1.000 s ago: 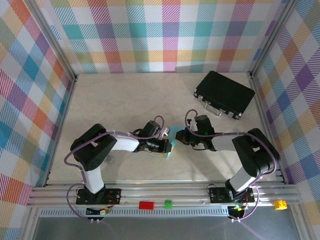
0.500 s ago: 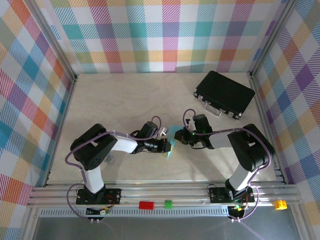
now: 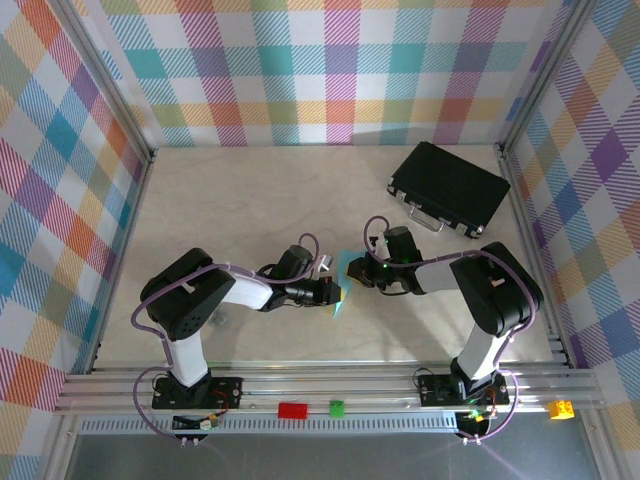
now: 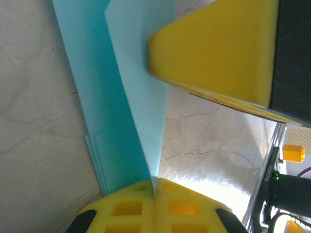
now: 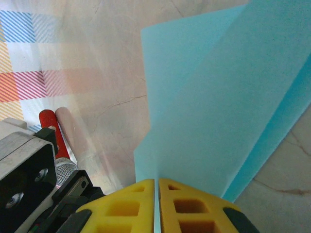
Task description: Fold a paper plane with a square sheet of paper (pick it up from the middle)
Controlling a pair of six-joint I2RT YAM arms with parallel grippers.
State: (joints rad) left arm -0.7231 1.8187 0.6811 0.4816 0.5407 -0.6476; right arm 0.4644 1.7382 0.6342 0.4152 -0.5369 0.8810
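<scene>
**Two pincers, one folded sheet**

Both clamp the square sheet of paper (image 3: pixel 344 268) at the middle of the table (image 3: pixel 250 200). Its long axis runs near-to-far between them. The left gripper (image 4: pixel 154 190) pinches its left side and the right gripper (image 5: pixel 156 187) its right (a little farther back).

We see open tabletop (image 3: pixel 250 200) at far and left, black case (image 3: pixel 450 188) blocking the far-right corner, left arm (image 3: pixel 240 290) and right arm (image 3: pixel 450 278) barring the near middle, square sheet of paper (image 3: pixel 338 304) between them, plaid walls (image 3: pixel 60 200) closing 3 sides
</scene>
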